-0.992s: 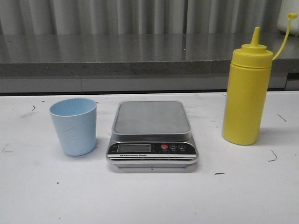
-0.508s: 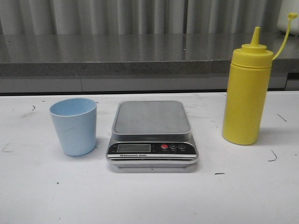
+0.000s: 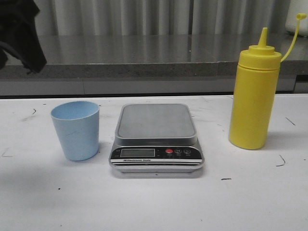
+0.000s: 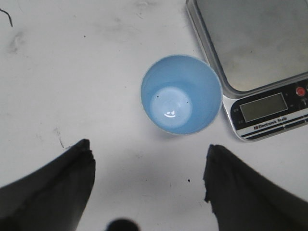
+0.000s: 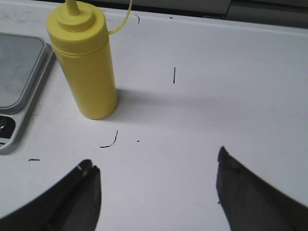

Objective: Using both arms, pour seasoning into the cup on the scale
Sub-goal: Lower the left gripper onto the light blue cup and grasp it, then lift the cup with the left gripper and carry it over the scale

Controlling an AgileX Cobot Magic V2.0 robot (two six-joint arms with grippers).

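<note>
Scale (image 4: 250,72) front panel reads "Electronic Scale"; display blank.

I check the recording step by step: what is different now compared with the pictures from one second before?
A black part of the left arm has come into the front view at the upper left. It holds nothing. The cup, the scale and the seasoning bottle stand where they were, untouched.

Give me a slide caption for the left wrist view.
Open left tool hovering above empty blue cup beside the scale.
</note>
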